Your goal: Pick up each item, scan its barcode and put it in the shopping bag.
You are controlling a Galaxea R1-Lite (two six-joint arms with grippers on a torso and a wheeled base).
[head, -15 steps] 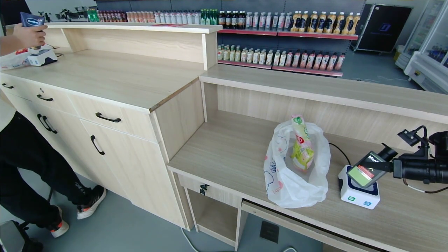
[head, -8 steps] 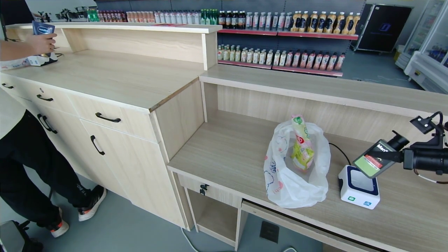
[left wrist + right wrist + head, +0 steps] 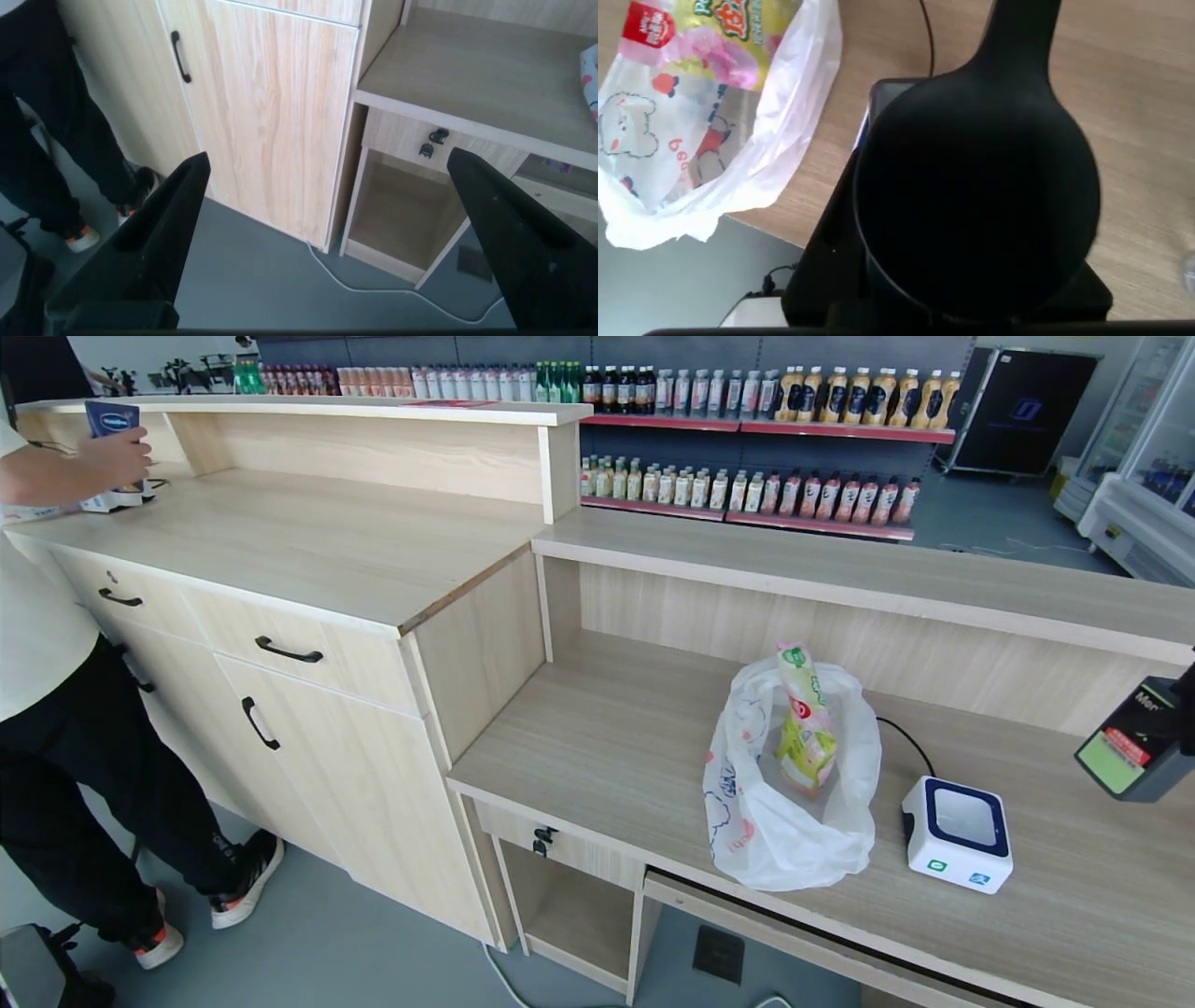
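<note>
Head view: right gripper (image 3: 1187,711) clamped on dark box (image 3: 1132,744), in the air well right of scanner (image 3: 959,833). A second ago the box hung right over the scanner. Shopping bag (image 3: 794,821) sits just left of scanner, open, snack packet (image 3: 807,728) upright inside. Left wrist view: left gripper (image 3: 327,161), fingers (image 3: 149,245) wide apart, far left of scanner, over floor.

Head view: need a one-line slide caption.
Dark box held in the air right of the scanner; a snack pack stands in the shopping bag on the counter.

Shopping bag (image 3: 758,826) beside scanner (image 3: 958,836)
</note>
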